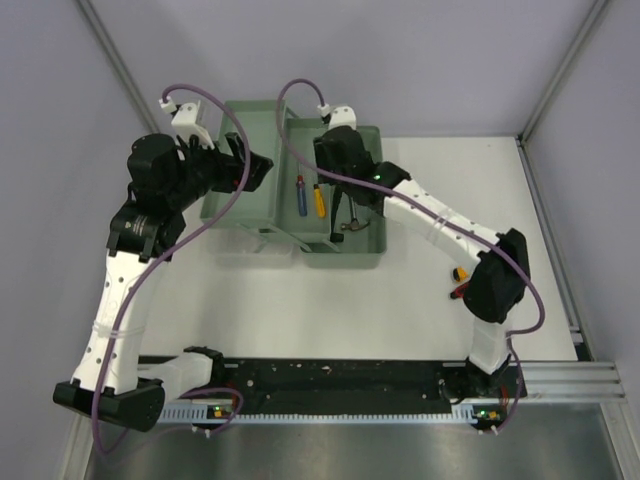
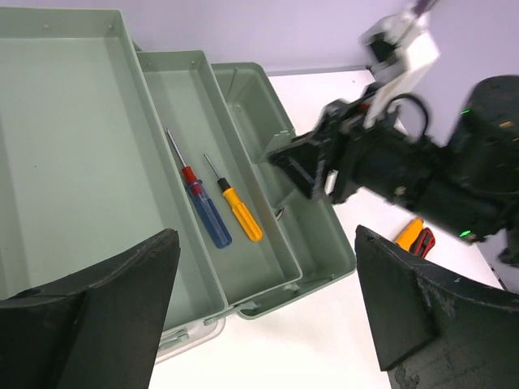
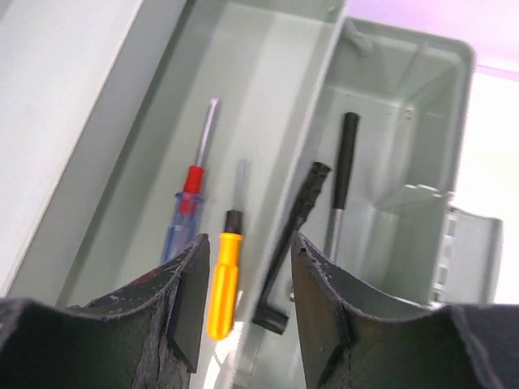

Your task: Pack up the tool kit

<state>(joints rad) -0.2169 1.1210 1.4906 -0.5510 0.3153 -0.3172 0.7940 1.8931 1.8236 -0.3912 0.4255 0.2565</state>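
Note:
The green toolbox lies open: lid (image 1: 235,170) on the left, tray (image 1: 300,150) in the middle, base (image 1: 365,245) on the right. A blue-and-red screwdriver (image 1: 301,195) and a yellow screwdriver (image 1: 319,200) lie in the tray, and both show in the left wrist view (image 2: 207,215) (image 2: 241,212). A black-handled hammer (image 3: 340,186) and a black L-ended tool (image 3: 293,235) are in the base. My right gripper (image 3: 249,243) is open and empty, hovering over the tray's right wall (image 1: 345,183). My left gripper (image 2: 266,243) is open and empty above the lid (image 1: 258,170).
An orange tool (image 1: 460,282) and a red one lie loose on the white table to the right of the box, beside the right arm's elbow; they also show in the left wrist view (image 2: 415,237). Purple cables loop over both arms.

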